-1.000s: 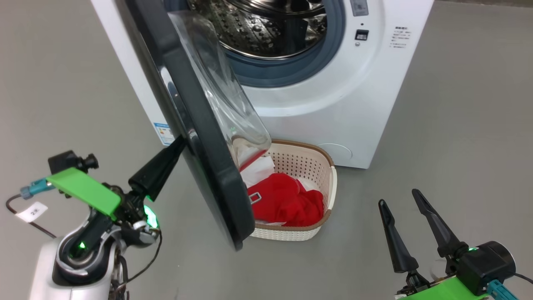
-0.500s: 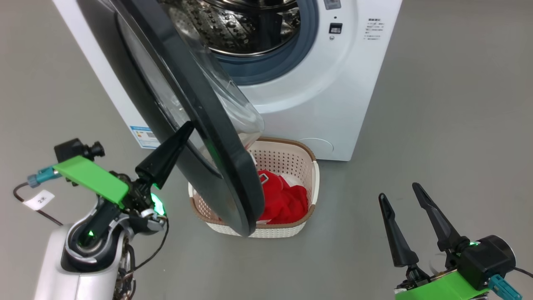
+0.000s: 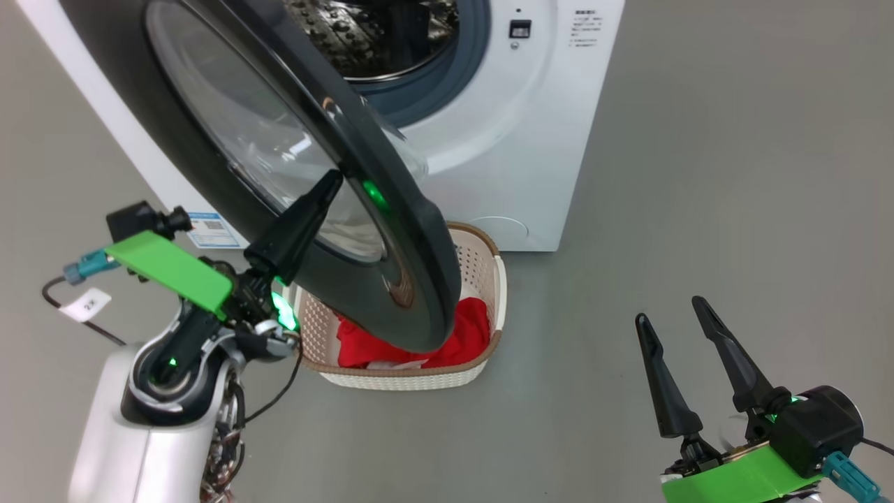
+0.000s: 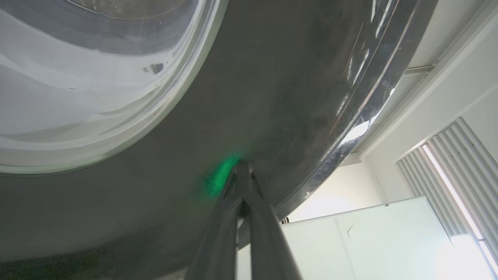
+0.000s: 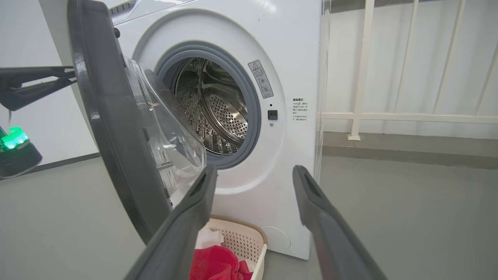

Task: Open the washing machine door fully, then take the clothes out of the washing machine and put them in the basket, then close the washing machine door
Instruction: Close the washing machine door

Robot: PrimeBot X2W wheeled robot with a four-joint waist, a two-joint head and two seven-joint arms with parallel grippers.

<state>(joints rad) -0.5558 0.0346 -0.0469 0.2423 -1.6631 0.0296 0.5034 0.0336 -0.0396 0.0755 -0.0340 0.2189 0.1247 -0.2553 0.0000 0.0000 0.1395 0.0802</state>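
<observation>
Grey floor [image 3: 698,175]: closed left pincer [image 3: 332,180] touches washing machine door [image 3: 391,230]; right pincer [image 3: 668,311] spread.

Lab-like test room (bare grey floor [image 3: 733,175], white partition boards [image 4: 369,241], railing [image 5: 360,70]).

left forearm [image 3: 115,426]: pale, rising from lower left | left gripper [image 3: 332,180]: fingers pressed together, reaching up and rightward | right gripper [image 3: 668,311]: lower right, fingers spread wide apart, pointing up, leaning slightly left
</observation>
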